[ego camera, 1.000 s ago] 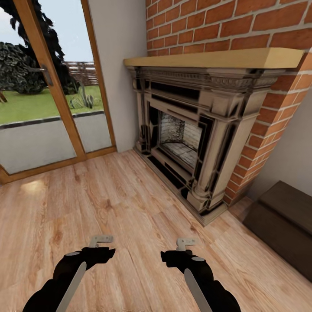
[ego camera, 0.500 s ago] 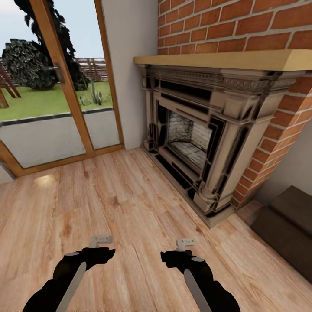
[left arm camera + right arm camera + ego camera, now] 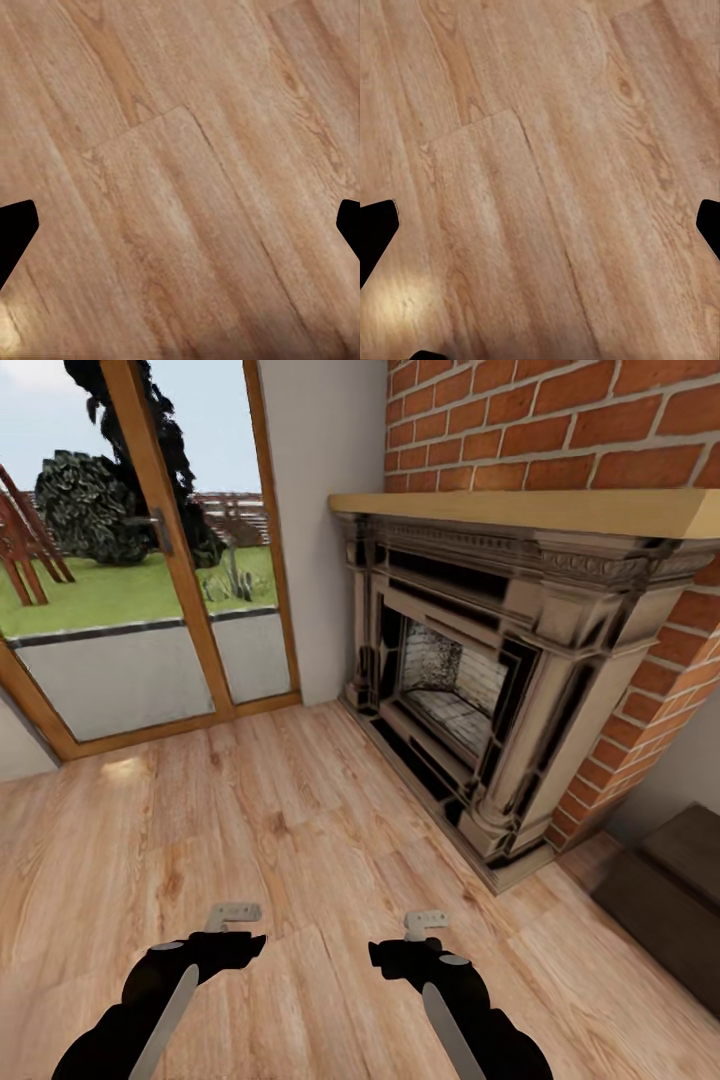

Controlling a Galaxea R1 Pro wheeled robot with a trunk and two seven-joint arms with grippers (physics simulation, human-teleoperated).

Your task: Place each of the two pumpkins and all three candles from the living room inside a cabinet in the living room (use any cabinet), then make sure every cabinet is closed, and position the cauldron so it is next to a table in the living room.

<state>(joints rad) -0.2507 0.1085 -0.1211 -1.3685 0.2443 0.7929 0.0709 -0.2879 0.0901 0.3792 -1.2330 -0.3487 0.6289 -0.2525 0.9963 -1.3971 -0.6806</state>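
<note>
The end of a low dark-brown cabinet (image 3: 672, 900) shows at the right edge of the head view, beside the brick column, with its front shut. My left gripper (image 3: 233, 913) and right gripper (image 3: 426, 923) hang side by side low over the light wood plank floor (image 3: 300, 840), both open and holding nothing. In the left wrist view the left gripper (image 3: 180, 229) has its dark fingertips (image 3: 15, 232) wide apart over bare planks. The right wrist view has the right gripper (image 3: 540, 225) spread the same way, fingertips (image 3: 375, 229) at the picture's sides.
A stone fireplace (image 3: 480, 680) with a pale wooden mantel (image 3: 520, 510) stands against the red brick column (image 3: 560, 420) ahead on the right. A glazed wooden door (image 3: 150, 580) to the garden is ahead on the left. Open floor lies between them.
The camera has turned, so the door, fireplace and cabinet have slid right in the picture and less of the cabinet shows. Both arms hold the same pose.
</note>
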